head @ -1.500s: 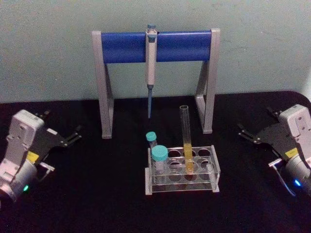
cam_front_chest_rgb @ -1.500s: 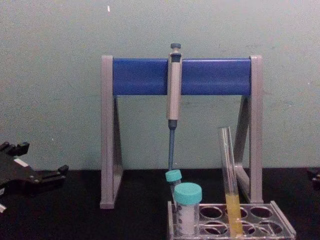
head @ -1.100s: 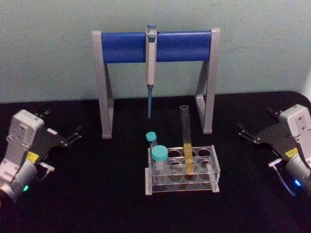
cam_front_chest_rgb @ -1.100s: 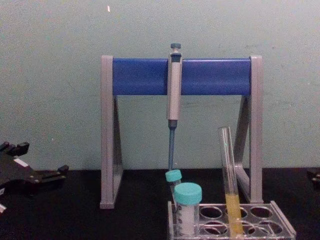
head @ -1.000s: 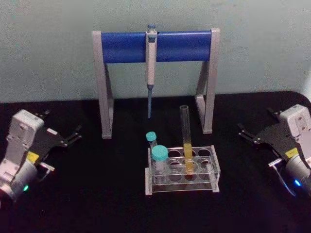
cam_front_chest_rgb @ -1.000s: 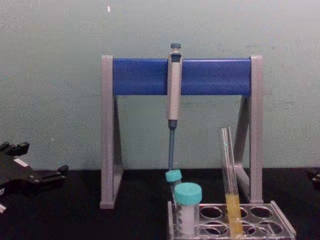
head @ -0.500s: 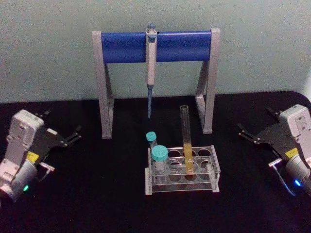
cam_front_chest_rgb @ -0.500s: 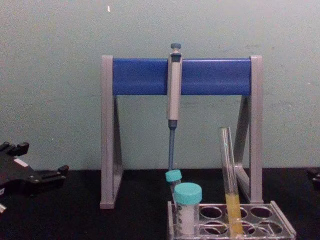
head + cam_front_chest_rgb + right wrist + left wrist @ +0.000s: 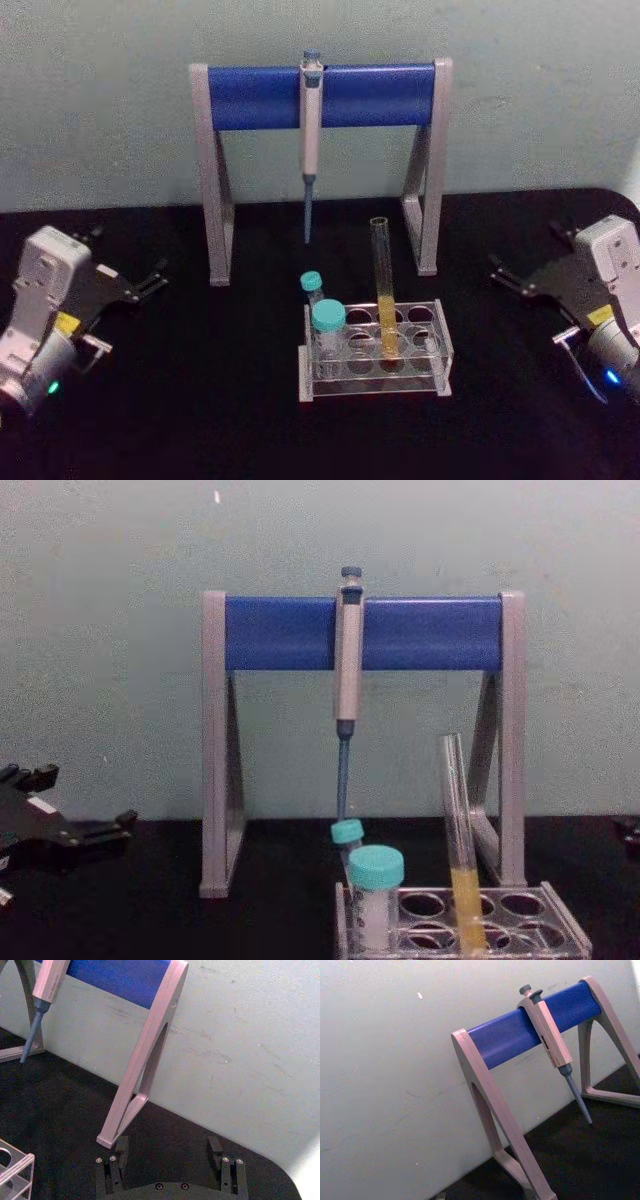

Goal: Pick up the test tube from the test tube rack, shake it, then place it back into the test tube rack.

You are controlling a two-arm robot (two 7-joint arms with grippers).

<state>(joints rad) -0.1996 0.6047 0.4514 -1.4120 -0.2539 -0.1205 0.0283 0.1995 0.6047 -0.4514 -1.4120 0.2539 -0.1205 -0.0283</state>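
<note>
Test tube [image 9: 381, 285] stands in the test tube rack [image 9: 443, 346], in a hole near the rack's middle; exact row can't be told. It leans a little, its open top is well above the rack, and yellow liquid fills its lower part. Nothing is touching it.

The rack sits on the black table [image 9: 200, 410], in front of the grey stand [image 9: 208, 170] with the blue crossbar. A pipette [image 9: 311, 130] hangs from the bar, tip down. Two teal-capped vials [image 9: 327, 322] stand at the rack's left end, one behind the other.

The left gripper [image 9: 128, 253] is low at the table's left side, well apart from the rack, its fingers spread wide and holding nothing. The right gripper [image 9: 525, 250] is at the table's right side, also well apart, spread wide and holding nothing.

Each wrist has a small yellow sticker [image 9: 66, 323]; its writing is too small to read. No readable text on the tube, vials, rack or pipette.
</note>
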